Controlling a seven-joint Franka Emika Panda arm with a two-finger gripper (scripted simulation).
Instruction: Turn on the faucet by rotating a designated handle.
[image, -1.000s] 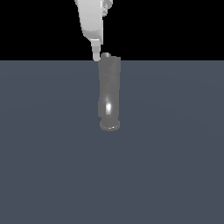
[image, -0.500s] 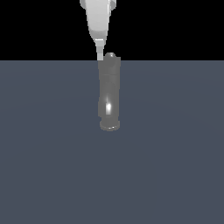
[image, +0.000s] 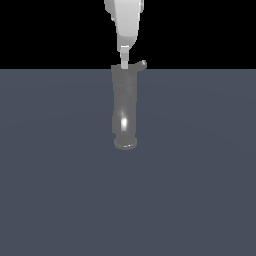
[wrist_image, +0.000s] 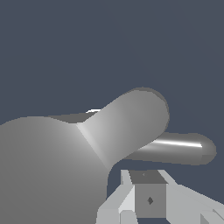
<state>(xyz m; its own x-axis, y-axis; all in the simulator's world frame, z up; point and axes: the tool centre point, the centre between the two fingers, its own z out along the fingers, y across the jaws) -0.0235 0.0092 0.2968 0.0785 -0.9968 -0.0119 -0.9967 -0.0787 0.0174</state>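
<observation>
The faucet (image: 125, 107) is a glossy grey cylinder with a flared rim at its near end and a white glint. The handle (image: 143, 64) is a short grey stub sticking out toward the exterior view's right at the far end. My white gripper (image: 123, 63) comes down from above, its narrow tip touching the faucet's far end just beside the handle. It looks shut with nothing held. In the wrist view the faucet body (wrist_image: 48, 170) fills the foreground, a thin glinting rod (wrist_image: 179, 148) juts out beyond it, and my fingers (wrist_image: 148, 199) sit close beside it.
The faucet stands on a flat dark blue-grey floor (image: 200, 190) that fills the lower part of the exterior view. The background above it is black. No other objects show.
My gripper has moved toward the exterior view's right along the faucet's far end. The handle has swung out to the right and now sticks out sideways.
</observation>
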